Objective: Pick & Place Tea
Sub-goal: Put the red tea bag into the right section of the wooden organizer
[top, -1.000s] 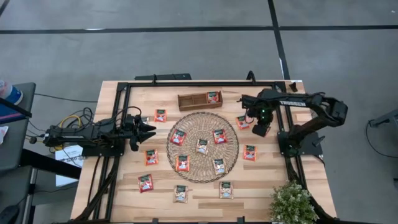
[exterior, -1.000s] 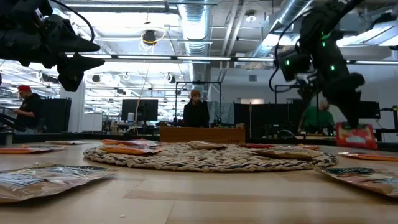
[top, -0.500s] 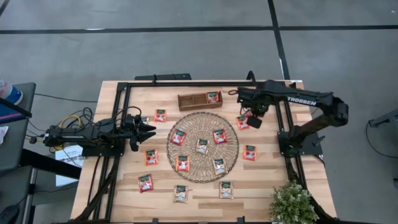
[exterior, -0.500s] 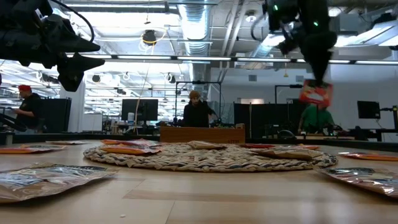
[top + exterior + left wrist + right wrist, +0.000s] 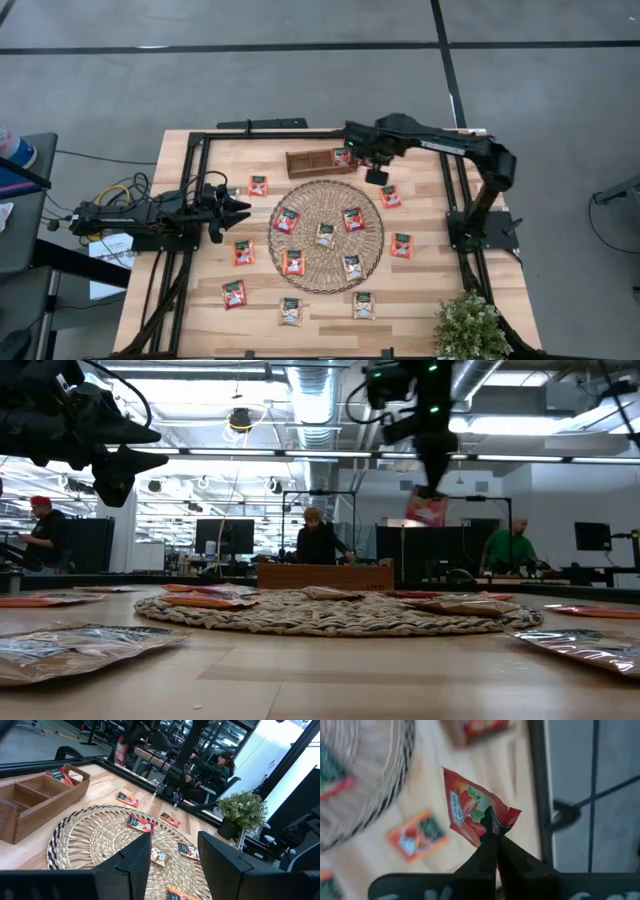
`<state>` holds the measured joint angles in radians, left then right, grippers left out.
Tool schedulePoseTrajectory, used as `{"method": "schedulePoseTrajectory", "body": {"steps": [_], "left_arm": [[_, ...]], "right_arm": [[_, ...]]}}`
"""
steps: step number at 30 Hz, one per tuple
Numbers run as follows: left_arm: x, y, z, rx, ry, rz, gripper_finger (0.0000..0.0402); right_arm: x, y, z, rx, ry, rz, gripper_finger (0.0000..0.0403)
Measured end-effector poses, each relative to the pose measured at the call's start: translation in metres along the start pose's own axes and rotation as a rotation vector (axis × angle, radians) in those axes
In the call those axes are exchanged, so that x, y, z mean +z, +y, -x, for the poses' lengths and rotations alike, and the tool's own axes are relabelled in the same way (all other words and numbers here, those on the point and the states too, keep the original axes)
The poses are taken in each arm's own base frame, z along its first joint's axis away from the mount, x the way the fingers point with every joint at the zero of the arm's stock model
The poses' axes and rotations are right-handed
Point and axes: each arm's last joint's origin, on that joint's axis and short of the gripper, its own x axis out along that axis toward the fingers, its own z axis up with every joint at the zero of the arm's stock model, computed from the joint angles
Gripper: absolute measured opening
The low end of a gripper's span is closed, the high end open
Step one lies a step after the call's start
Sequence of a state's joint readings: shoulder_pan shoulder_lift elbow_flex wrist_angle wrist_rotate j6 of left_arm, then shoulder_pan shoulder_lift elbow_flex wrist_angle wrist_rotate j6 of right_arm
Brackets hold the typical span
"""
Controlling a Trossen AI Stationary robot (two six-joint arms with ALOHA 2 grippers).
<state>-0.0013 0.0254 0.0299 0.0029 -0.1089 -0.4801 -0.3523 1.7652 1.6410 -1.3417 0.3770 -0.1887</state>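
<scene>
1. Right end effector is pinched shut on one red sachet; grip is on the packet's corner edge, so it hangs below the fingers, clear of the desk; the low view shows it dangling well above the surface.
2. In the high view the right end effector sits near the desk's far edge, just beside the right end of the wooden tray; judgement: it is carrying the sachet to the tray, and that height keeps the packet above the tray's wall.
3. The tray already holds one sachet in its right-hand compartment; likely drop goes into that tray, which compartment I cannot tell.
4. Remaining tea: five sachets on the woven mat at desk centre; others lie flat on the bare desk around the mat, toward its left, right and near edges.
5. Left end effector waits, jaws standing part open, nothing between them; parked at the desk's left edge, aimed at the mat.
6. Risk: corner pinch is thin; packet may swing or twist on release and miss the compartment.
</scene>
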Motion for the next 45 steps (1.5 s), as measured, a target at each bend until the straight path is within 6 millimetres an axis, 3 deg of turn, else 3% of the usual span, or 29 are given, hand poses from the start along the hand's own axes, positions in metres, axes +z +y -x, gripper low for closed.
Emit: {"method": "schedulePoseTrajectory", "body": {"steps": [8,15,25,36,45], "left_arm": [[0.0,0.0,0.0,0.0,0.001,0.001,0.0154],[0.0,0.0,0.0,0.0,0.0,0.005,0.0154],[0.0,0.0,0.0,0.0,0.0,0.005,0.0154],[0.0,0.0,0.0,-0.003,0.002,0.005,0.0154],[0.0,0.0,0.0,-0.006,0.004,0.003,0.0154]], "right_arm": [[0.045,-0.025,0.002,-0.072,-0.08,0.089,0.0],[0.068,-0.031,-0.006,-0.088,-0.099,0.169,0.0],[0.086,-0.034,-0.04,-0.086,-0.081,0.21,0.0],[0.101,-0.023,-0.087,-0.059,0.005,0.298,0.0],[0.104,-0.02,-0.102,-0.045,0.034,0.313,0.0]]}}
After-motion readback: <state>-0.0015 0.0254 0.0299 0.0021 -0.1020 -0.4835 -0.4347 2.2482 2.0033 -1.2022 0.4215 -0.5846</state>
